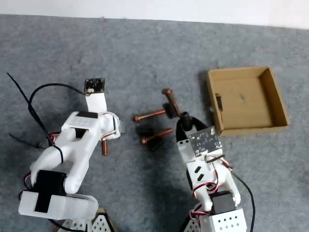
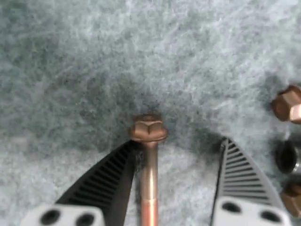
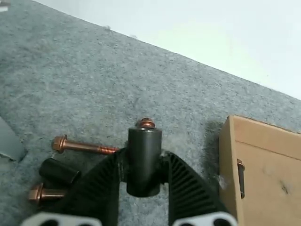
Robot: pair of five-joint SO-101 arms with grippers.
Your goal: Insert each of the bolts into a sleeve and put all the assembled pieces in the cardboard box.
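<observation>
My right gripper (image 3: 144, 162) is shut on a black sleeve (image 3: 145, 141). In the high view this sleeve (image 1: 173, 110) is held just left of the cardboard box (image 1: 246, 99). My left gripper (image 2: 179, 143) stands open low over the carpet. A copper bolt (image 2: 149, 155) lies between its fingers, touching one of them and well clear of the other. In the high view this bolt (image 1: 105, 146) lies beside the left arm. Three more bolts (image 1: 149, 115) (image 1: 157, 135) and a loose black sleeve (image 1: 153, 143) lie between the arms.
The box (image 3: 268, 165) is open-topped, with a small dark piece against its left wall (image 1: 218, 102). Grey carpet covers the table. The left arm's cables (image 1: 34, 111) trail over the carpet at the far left.
</observation>
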